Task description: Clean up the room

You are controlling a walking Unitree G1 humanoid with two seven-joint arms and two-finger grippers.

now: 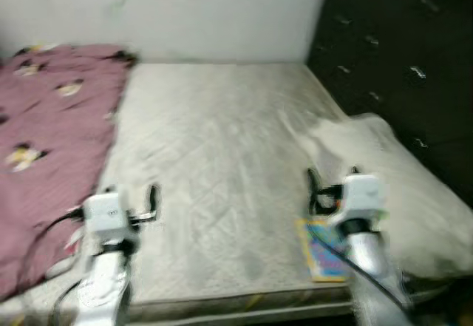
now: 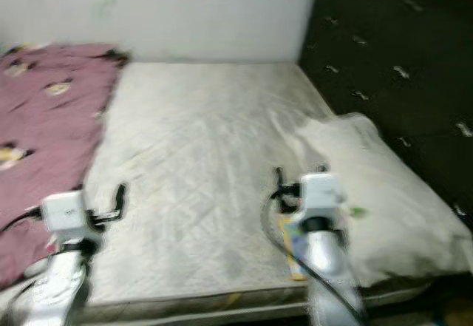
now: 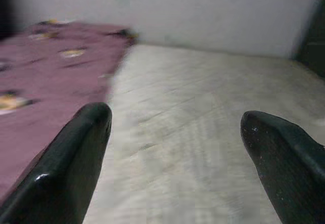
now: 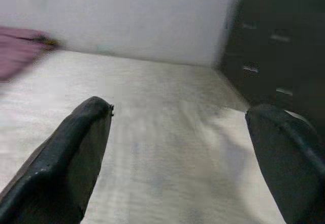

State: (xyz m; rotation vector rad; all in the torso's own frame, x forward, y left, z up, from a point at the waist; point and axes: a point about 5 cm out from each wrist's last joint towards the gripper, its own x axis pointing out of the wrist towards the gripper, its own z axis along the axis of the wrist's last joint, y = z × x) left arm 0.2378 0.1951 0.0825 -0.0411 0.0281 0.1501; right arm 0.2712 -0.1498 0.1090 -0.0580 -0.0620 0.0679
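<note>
- Left gripper, lower left of the frame, and right gripper, lower right, both hover with fingers spread, holding nothing.
- A colourful book lies on the mattress near its front edge, beneath the right arm.
- Risk: with the views this blurred, a reach could misjudge the flat book and nudge it off the edge.
- The maroon blanket at left could snag the left fingers.

No text, label, brand, number or sign can be read anywhere. The colourful booklet lying on the mattress near its front edge has a busy printed cover, but it is too blurred to make out any words. The maroon blanket bears small pictures only, no lettering.
</note>
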